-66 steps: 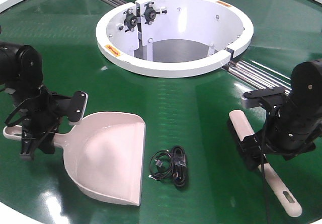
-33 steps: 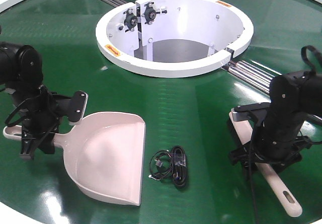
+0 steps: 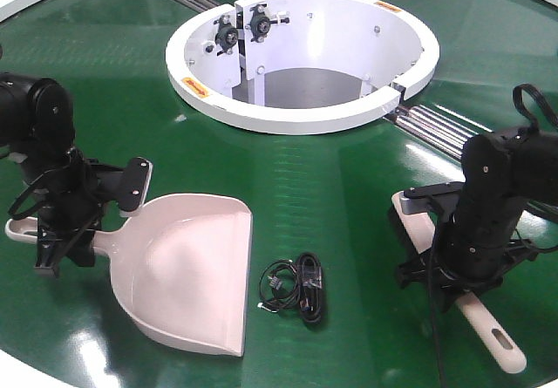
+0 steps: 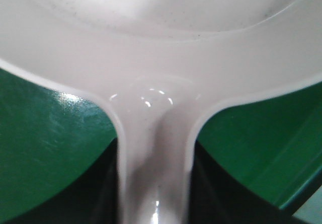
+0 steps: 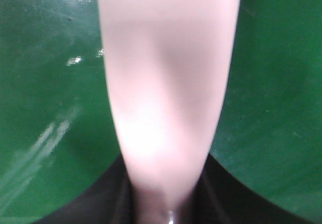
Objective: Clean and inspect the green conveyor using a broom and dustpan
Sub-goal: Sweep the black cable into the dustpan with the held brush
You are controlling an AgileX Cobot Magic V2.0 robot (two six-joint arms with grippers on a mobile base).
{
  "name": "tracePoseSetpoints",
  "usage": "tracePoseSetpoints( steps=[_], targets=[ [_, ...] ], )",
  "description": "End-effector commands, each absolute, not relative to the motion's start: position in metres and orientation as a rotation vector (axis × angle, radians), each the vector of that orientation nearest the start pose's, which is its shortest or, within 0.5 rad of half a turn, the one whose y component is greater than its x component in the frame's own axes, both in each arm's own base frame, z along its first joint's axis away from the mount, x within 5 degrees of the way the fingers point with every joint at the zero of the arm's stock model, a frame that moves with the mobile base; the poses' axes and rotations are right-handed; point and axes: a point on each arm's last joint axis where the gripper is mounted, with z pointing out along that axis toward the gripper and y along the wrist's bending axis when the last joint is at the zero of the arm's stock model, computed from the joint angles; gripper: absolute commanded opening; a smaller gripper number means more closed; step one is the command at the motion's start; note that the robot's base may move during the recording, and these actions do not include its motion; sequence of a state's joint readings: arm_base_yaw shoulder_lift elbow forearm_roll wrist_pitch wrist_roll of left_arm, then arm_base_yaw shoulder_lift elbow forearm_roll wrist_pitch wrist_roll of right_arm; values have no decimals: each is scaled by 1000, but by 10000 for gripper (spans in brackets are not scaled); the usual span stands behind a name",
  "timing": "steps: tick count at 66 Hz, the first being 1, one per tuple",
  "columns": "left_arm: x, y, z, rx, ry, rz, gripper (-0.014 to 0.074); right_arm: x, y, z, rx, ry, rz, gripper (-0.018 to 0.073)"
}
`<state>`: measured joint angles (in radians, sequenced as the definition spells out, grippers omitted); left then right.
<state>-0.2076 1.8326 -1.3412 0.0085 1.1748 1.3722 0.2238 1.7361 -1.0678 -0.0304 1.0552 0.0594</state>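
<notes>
Broom (image 3: pixel 494 341) handle clamped in right gripper (image 3: pixel 455 281), dustpan (image 3: pixel 187 275) handle clamped in left gripper (image 3: pixel 64 247), both on green conveyor (image 3: pixel 331 179).

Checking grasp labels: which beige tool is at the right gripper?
The broom, narrow with a slotted handle end; the wide dustpan is at the left gripper.

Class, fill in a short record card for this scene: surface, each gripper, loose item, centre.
surface: green conveyor, glossy
left gripper: closed on the handle of the dustpan
right gripper: closed on the handle of the broom
loose item: black cable bundle, on the belt between dustpan and broom
centre: white hub, ring-shaped, open
</notes>
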Motion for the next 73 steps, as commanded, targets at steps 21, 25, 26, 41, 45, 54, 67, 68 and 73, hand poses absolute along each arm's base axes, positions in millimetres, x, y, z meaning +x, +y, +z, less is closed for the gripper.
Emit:
tracePoseSetpoints(
  steps=[21,25,26,41,45,54,67,68,73],
  targets=[
    [339,-75,239,-2268,-2248,-33,-6,269,61,261,-164,2977,24,-6],
    [339,-75,239,-2268,-2248,-33,-6,263,61,265,-148,2974,44,-5],
    [339,-75,239,-2268,-2248,-33,-6,261,61,265,-145,2978,57,-5],
    [339,-75,239,-2268,-2248,-33,-6,232,82,260,-217,3045,64,-5],
    [339,-75,239,-2268,-2248,-33,-6,228,91,258,-210,3049,73,-5],
    [339,-75,239,-2268,-2248,-33,-6,224,116,254,-207,3041,93,-5],
    [339,-75,239,-2268,-2248,-33,-6,225,144,236,-214,3129,157,-5],
    [339,-75,239,-2268,-2248,-33,-6,225,145,236,-211,3132,169,-5],
    [339,-75,239,-2268,-2248,-33,-6,229,153,230,-199,3162,199,-5]
  ],
)
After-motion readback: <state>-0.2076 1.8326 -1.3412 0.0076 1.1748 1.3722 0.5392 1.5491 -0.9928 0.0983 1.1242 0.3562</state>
